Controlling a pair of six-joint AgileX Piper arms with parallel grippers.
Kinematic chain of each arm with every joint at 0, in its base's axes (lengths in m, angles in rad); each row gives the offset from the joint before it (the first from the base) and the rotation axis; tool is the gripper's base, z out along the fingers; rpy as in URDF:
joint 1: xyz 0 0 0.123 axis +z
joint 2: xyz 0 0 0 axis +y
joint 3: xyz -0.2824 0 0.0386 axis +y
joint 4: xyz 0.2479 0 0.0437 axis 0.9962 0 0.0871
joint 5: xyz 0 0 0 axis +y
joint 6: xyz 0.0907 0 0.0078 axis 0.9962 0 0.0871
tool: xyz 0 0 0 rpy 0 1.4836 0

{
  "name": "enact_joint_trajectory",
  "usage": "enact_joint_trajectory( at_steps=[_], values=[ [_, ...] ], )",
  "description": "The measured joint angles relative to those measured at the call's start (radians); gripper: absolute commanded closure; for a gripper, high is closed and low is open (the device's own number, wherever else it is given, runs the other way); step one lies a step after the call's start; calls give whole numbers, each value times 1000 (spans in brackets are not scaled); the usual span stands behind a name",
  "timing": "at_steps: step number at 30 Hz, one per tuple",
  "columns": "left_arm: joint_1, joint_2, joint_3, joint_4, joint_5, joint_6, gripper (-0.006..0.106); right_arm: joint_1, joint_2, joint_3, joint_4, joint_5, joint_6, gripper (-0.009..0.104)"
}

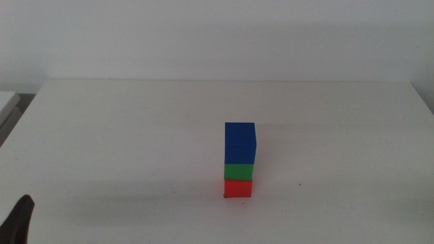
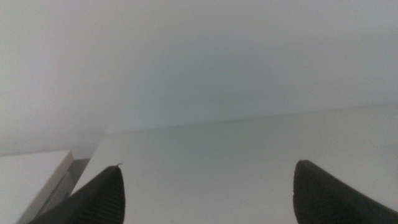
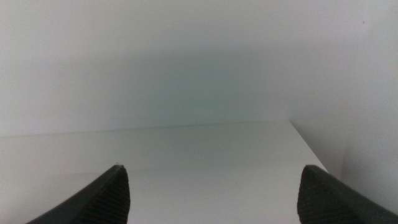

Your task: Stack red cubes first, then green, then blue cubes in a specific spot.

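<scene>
- All three cubes stand in one tower on the white table [image 1: 102, 135], a little right of the middle and toward the near edge.
- The red cube [image 1: 238, 188] is at the bottom, resting on the tabletop, with tiny black marks just beside its near corners.
- The green cube [image 1: 239, 171] sits directly on the red one.
- The blue cube [image 1: 240, 143] tops the tower, its right edge jutting slightly past the two below.
- Nothing touches the tower; both arms are well away from it.
- The left gripper [image 2: 205, 193] is raised at the near left corner, only a dark tip showing in the middle view; its jaws are spread wide with nothing between them.
- The right gripper [image 3: 211, 193] is out of the middle view; its jaws are likewise spread and hold nothing, pointing across bare table toward the far wall.
</scene>
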Motion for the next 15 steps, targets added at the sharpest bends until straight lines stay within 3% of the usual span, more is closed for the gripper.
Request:
enact_joint_trajectory(
  at_steps=[7, 15],
  values=[
    [0, 0, 0, -18, -20, 0, 10, 0, 0, 0, 0, -23, 0, 4],
    [0, 0, 0, 27, -20, 0, 10, 0, 0, 0, 0, -25, 0, 4]
  ],
)
